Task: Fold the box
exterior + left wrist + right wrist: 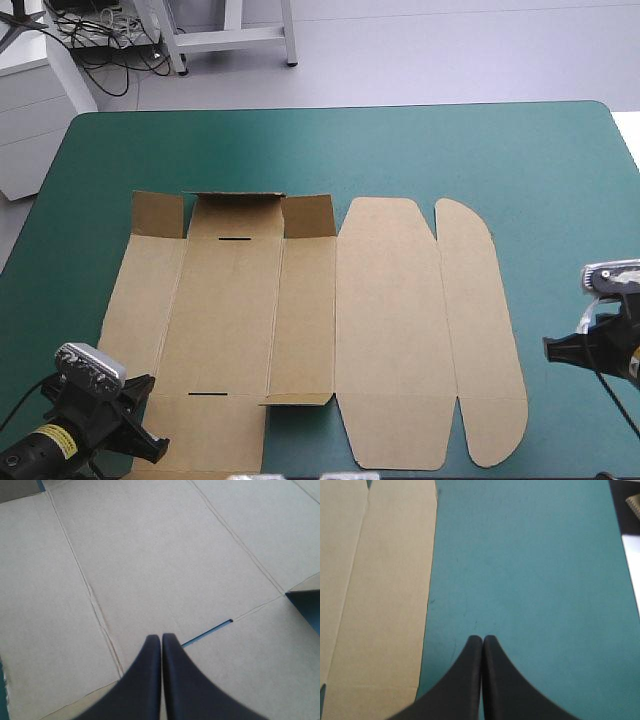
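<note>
My left gripper (161, 637) is pressed shut, its two black fingers meeting in one point, holding nothing. It hangs over the near left corner of the box (300, 330). The tips do not touch the board. Just ahead of them, a little to one side, is a short slot (207, 632) cut along a crease.

My right gripper (482, 639) is also shut and empty. It is over the bare teal-green bench (420, 150), with the box's right edge beside it, apart from the fingers. So my left arm is the nearer one. It is already above the board, while the right has to come in sideways.

The box is an unfolded brown sheet in the middle of the bench, its long side running left to right and its creases running from near to far. Three small flaps (237, 215) at the far left stand up a little. Two rounded panels (478, 340) lie flat on the right. I judge that no wall has been raised yet.
</note>
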Robot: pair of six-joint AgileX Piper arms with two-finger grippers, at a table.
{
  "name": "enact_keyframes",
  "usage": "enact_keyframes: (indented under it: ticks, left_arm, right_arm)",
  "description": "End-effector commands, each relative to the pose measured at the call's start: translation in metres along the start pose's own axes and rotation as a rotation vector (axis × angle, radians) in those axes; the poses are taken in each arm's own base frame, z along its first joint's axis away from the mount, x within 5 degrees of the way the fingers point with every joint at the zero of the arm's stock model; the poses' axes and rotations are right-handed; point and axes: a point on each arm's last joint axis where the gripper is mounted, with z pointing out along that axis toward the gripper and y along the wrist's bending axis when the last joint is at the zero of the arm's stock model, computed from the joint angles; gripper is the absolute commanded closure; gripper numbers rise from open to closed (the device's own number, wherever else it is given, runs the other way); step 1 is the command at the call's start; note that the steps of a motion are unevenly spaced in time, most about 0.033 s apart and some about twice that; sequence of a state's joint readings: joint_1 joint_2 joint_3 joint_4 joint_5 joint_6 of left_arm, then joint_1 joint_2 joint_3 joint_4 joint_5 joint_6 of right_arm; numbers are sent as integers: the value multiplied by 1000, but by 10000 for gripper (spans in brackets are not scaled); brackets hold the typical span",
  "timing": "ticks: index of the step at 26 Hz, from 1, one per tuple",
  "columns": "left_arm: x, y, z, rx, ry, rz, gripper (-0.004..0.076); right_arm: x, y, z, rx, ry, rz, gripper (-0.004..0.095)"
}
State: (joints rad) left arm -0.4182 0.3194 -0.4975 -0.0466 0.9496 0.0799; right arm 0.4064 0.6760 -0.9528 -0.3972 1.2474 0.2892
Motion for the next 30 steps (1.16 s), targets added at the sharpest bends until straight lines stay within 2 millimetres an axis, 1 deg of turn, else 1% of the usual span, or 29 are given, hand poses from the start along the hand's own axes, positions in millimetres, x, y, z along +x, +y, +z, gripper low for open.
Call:
enact_keyframes:
  ticks: [1,5,8,9,11,15,18,22,24,30]
  left_arm:
    - [-11,1,-4,-4,-71,-20,734]
    - [-11,2,-4,-21,-65,-62,734]
    - [-13,2,-4,-16,-77,-92,734]
    - [-19,2,-6,-13,-75,-101,734]
    - [-30,2,-8,-12,-69,-108,734]
    - [-50,3,-9,-12,-60,-109,734]
    - [-62,4,-5,-14,-39,-108,734]
    - [-76,5,2,-14,-11,-108,734]
    - [-86,6,6,-14,2,-119,734]
    - [-118,9,21,-28,41,-135,734]
  right_arm:
    - [11,2,15,34,64,-18,928]
    - [26,10,35,19,123,-46,928]
    - [27,19,40,-69,104,-35,928]
    - [27,23,42,-106,83,-42,928]
    - [29,27,49,-122,86,-54,928]
    - [40,36,64,-168,165,-155,928]
    - [41,46,72,-238,217,-233,928]
    - [37,56,80,-302,228,-234,928]
    - [34,58,83,-304,213,-232,928]
    - [32,58,84,-305,193,-211,928]
